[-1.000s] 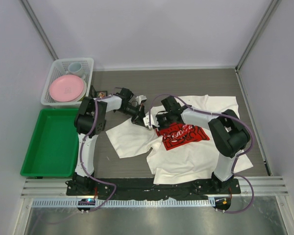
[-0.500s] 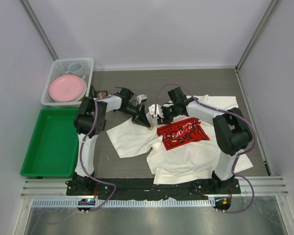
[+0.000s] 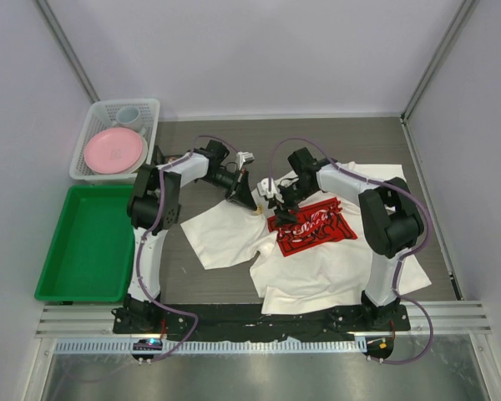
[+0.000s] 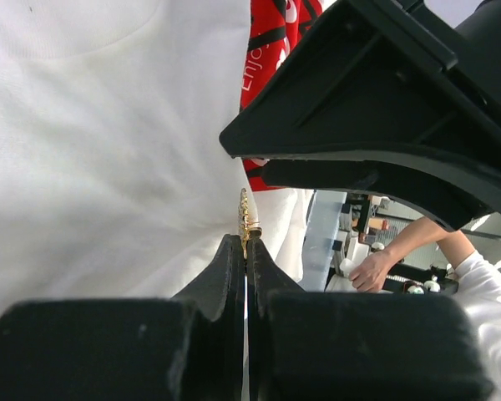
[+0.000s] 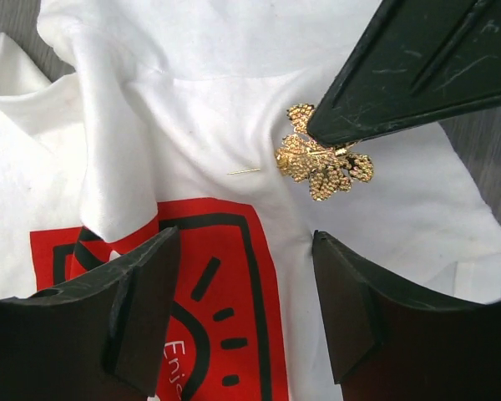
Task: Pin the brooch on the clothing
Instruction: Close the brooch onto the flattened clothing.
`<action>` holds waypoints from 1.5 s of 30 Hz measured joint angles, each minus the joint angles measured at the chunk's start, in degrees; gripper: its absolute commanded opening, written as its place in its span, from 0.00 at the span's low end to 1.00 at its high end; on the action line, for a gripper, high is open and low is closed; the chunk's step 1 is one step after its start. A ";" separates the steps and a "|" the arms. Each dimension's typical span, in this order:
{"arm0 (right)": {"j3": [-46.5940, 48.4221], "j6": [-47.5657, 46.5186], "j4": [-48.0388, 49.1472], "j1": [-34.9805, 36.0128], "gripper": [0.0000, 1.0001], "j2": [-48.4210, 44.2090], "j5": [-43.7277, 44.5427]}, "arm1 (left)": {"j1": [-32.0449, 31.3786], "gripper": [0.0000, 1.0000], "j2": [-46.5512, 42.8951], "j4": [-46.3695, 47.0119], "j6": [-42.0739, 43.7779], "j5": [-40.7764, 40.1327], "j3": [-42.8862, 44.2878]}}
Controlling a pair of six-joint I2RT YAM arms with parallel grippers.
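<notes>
Left gripper (image 4: 245, 244) has its jaws clamped tight on the gold, bead-textured, leaf-shaped brooch (image 5: 321, 165), pinching its upper edge! The brooch sits on the chest of the white short-sleeved fabric T-shirt (image 3: 317, 271), just above the red square print (image 5: 221, 251). Its thin pin (image 5: 244, 171) pokes out sideways, and I can't tell whether it pierces the cloth. Right gripper (image 5: 244, 251) hovers beside it, jaws spread apart, holding nothing. The shirt lies rumpled across the grey table (image 3: 359, 138).
</notes>
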 measured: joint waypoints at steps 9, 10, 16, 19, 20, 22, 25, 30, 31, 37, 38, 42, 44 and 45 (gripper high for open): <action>0.00 2.34 0.63 -0.09 0.69 2.14 -1.62 | -0.13 0.00 1.31 -4.48 4.35 -0.02 0.98; 0.00 2.95 1.05 -0.09 0.70 2.23 -1.66 | -0.17 0.00 1.40 -4.76 4.57 -0.02 0.98; -0.02 5.18 3.21 -0.20 0.70 2.23 -2.34 | -0.72 0.00 1.51 -5.14 5.35 -0.02 0.98; -0.33 5.92 4.81 -0.22 0.71 2.23 -2.51 | -0.85 0.00 1.60 -5.14 5.35 0.00 0.98; -0.55 6.05 5.20 -0.22 0.71 2.23 -2.58 | -0.87 0.00 1.64 -5.14 5.35 0.00 0.98; -1.09 6.36 5.97 -0.20 0.71 2.23 -2.82 | -0.87 0.00 1.84 -5.11 5.33 0.02 0.98; -1.88 6.73 7.06 -0.09 0.72 2.23 -3.15 | -0.90 0.00 2.16 -5.03 5.27 0.13 0.98; -3.63 7.91 9.27 0.42 0.72 2.21 -3.43 | -0.92 0.00 2.69 -4.96 5.20 0.50 0.98; -3.80 8.11 9.51 0.48 0.72 2.21 -3.54 | -0.92 0.00 2.69 -4.94 5.16 0.52 0.98; -4.17 10.32 11.82 0.83 0.72 2.21 -4.50 | -0.92 0.00 2.69 -4.68 4.44 0.92 0.98; -4.28 10.69 12.15 0.85 0.72 2.21 -4.66 | -0.92 0.00 2.69 -4.63 4.15 0.94 0.98; -4.76 12.17 13.22 0.85 0.68 2.21 -5.07 | -0.92 0.00 2.71 -4.59 3.61 1.01 0.98; -4.85 12.57 13.60 0.85 0.64 2.21 -5.09 | -0.92 0.00 2.71 -4.59 3.56 1.14 0.98; -4.85 12.76 13.68 0.85 0.63 2.21 -5.11 | -0.92 0.00 2.71 -4.57 3.56 1.25 0.98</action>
